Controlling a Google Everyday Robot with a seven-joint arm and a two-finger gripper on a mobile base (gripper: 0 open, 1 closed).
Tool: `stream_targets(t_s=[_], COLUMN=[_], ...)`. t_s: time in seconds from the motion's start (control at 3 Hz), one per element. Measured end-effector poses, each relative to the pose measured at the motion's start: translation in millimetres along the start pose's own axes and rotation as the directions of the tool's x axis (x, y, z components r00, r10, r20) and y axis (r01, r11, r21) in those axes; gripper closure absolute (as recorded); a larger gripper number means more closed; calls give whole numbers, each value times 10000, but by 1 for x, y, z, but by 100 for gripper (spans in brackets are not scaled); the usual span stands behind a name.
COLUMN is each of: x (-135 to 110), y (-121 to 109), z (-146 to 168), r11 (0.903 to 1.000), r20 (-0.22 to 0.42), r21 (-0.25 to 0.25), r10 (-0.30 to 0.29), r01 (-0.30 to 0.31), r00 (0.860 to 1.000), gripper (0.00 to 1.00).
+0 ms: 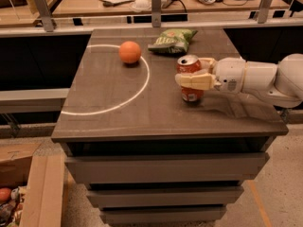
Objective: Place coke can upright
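Observation:
The red coke can point(191, 94) stands upright on the dark table top point(118, 122), right of the middle, with its silver top up. My gripper point(190, 72) reaches in from the right and is opening around the can's middle. One cream finger point(194, 81) crosses the can's front and the other lies behind it. The can's base looks to be on the table.
An orange point(129, 52) lies at the back left inside a white painted arc point(137, 89). A green chip bag point(172, 40) lies at the back, just behind the can. The table's right edge is near my arm point(265, 79). A railing and desks stand behind.

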State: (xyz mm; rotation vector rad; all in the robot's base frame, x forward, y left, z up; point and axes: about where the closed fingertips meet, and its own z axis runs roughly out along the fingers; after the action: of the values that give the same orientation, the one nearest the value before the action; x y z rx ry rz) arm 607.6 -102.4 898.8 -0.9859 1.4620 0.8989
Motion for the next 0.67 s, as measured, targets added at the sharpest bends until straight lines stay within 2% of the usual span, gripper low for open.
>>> stream_targets(t_s=[0.67], x=[7], y=[-2], z=[-1], r11=[9998], r20=[-72], r21=[128], r10=[152], r01=[-152], r00=[9999], gripper=[35])
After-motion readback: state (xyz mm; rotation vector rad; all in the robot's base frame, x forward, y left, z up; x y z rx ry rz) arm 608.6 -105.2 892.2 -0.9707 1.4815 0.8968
